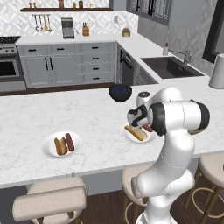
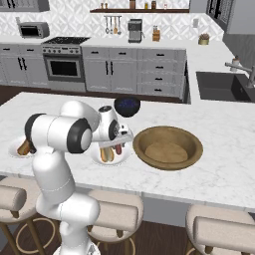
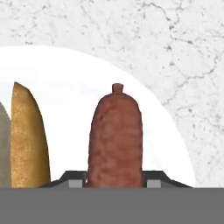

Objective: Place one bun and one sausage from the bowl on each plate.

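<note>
A reddish-brown sausage (image 3: 114,140) and a golden-tan bun (image 3: 27,140) lay on a plain white plate (image 3: 65,74), on a white counter (image 3: 175,43) veined with grey, near a brown wooden bowl (image 2: 168,147) and a dark blue bowl (image 2: 127,105).

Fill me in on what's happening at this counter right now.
The robot arm's hand is down over the nearer white plate, shut on a reddish-brown sausage that lies beside a bun already on that plate. The other plate, further along the marble counter, already carries a bun and a sausage. The wooden bowl looks emptied. So the last item is on its plate and has not been let go.
</note>
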Available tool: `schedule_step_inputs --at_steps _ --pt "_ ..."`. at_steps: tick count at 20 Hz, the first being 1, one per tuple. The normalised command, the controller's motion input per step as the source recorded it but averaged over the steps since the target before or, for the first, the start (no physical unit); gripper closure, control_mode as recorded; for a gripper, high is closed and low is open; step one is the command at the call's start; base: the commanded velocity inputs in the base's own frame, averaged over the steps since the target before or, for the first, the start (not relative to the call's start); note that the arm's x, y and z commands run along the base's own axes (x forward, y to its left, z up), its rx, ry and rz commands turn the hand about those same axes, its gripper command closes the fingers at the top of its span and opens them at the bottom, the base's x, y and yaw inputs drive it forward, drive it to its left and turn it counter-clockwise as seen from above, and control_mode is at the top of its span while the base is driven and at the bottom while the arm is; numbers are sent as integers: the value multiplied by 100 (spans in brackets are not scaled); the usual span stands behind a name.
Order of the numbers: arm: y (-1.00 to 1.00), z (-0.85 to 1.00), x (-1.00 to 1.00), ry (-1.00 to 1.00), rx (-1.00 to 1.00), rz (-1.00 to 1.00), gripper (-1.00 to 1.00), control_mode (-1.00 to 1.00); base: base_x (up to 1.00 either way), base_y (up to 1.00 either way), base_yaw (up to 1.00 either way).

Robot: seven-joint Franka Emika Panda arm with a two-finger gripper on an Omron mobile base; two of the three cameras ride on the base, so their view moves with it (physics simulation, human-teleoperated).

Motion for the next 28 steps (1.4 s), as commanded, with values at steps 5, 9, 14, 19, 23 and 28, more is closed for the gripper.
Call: schedule_step_inputs --at_steps 5,9,14,19,23,28 --pt "6 -1 -13 -2 0 0 -100 -100 0 0 0" --pt "21 30 -38 -8 0 0 -100 -100 0 0 0" --pt "36 73 -50 -4 0 -1 -100 -100 0 0 0" --pt "19 76 -56 -1 0 -3 -100 -100 0 0 0" --pt "0 73 -76 0 3 -6 -100 -100 0 0 0" --pt "1 61 -88 -1 4 -5 -100 -100 0 0 0"
